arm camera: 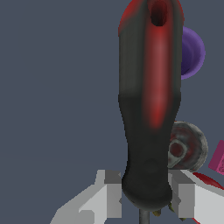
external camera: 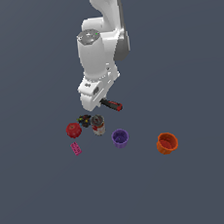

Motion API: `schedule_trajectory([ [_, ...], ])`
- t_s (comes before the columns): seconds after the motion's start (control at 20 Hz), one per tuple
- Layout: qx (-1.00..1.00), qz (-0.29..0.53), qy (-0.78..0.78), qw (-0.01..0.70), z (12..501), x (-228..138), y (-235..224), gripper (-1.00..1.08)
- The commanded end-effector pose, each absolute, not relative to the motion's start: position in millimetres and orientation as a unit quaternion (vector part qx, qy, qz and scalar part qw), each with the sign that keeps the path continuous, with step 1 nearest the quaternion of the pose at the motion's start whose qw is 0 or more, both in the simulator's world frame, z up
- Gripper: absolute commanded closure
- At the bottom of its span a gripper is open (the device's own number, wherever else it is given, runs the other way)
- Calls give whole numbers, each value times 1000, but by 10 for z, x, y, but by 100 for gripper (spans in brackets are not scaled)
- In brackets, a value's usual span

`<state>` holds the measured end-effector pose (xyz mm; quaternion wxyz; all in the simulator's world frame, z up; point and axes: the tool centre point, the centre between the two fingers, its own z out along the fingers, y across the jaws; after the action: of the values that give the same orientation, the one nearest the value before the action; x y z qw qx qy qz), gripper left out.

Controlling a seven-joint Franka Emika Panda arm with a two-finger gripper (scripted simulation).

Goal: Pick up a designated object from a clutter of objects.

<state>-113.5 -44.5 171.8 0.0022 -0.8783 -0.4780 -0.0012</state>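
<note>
1. One white robot arm (external camera: 100, 51) comes down from the top of the exterior view over a plain grey surface (external camera: 45, 199), its wrist just above the group of small things.
2. One gripper (arm camera: 144, 197) is seen in the wrist view with two pale fingers (arm camera: 109, 192), one on each side of the lower end of the handle; they stand only a handle's width apart and appear to press against it, pinching the tool.
3. One screwdriver (arm camera: 151, 100), red and black in the handle, fills the middle of the wrist view, its thin shaft just showing between the fingers. In the exterior view the handle (external camera: 112, 104) sticks out from under the gripper toward that view's right, behind the other things.
4. One orange cup (external camera: 166, 143) stands well apart on the exterior view's right.
5. One purple cup (external camera: 120, 138) stands near the can.
6. One red round thing (external camera: 74, 130) sits on the exterior view's left.
7. One small can (external camera: 98, 125) stands upright between the red thing and the purple cup.
8. One dark multicoloured thing (external camera: 84, 120) lies just beside the can.
9. One pink block (external camera: 76, 148) lies flat.
</note>
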Motion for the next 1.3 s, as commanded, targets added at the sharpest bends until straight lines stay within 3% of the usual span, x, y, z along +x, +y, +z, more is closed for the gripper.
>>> schedule_trajectory([
  [0.0, -878, -2, -478, 3, 1917, -1129, -687, 108],
  [0.75, -879, 0, -477, 1, 3058, -1033, -2138, 108],
  [1.25, -879, 0, -478, 0, 3470, -960, -2662, 108],
])
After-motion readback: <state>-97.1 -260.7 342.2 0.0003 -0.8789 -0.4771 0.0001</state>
